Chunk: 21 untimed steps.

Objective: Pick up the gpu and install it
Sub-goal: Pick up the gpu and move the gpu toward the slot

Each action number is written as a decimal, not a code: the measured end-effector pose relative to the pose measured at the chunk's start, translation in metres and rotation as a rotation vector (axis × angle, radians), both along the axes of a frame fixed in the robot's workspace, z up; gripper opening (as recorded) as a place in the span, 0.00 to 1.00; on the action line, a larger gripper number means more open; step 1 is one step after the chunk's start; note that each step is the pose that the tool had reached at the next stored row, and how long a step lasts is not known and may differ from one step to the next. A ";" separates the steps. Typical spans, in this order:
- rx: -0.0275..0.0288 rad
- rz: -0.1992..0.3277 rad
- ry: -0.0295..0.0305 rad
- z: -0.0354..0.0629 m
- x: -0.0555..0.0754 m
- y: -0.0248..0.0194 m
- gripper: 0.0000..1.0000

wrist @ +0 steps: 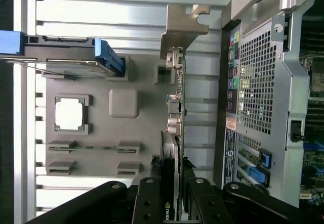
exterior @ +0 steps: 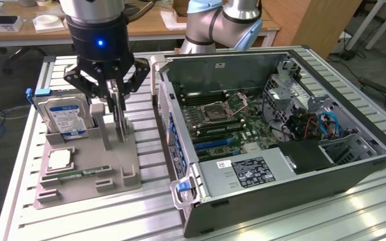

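Now, gripper (exterior: 115, 98) clamped on top edge of gpu (exterior: 121, 128); card upright on edge in gray fixture (exterior: 112, 163), 9 o'clock of open PC case (exterior: 300, 188) in exterior view. Hard drive (exterior: 62, 118) stands just beside, at gpu's 9 o'clock.

The thin dark gpu (exterior: 118, 120) stands on edge in the grey holder (exterior: 86, 175).

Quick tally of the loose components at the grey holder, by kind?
hard drive: 1
gpu: 1
CPU chip: 1
memory strip: 1
Total: 4
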<state>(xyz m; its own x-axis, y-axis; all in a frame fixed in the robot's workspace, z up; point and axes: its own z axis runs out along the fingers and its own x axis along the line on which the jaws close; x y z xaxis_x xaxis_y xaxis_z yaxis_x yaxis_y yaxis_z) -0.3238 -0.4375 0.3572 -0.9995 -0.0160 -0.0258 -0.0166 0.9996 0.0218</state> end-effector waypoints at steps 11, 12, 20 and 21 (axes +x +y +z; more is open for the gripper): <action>0.0001 0.000 0.0000 0.0265 0.000 0.0000 0.26; 0.0001 0.000 -0.0001 0.0284 0.000 0.0000 0.26; 0.0000 0.000 0.0000 0.0450 0.000 0.0000 0.26; 0.0001 0.000 0.0000 0.0473 0.000 0.0000 0.26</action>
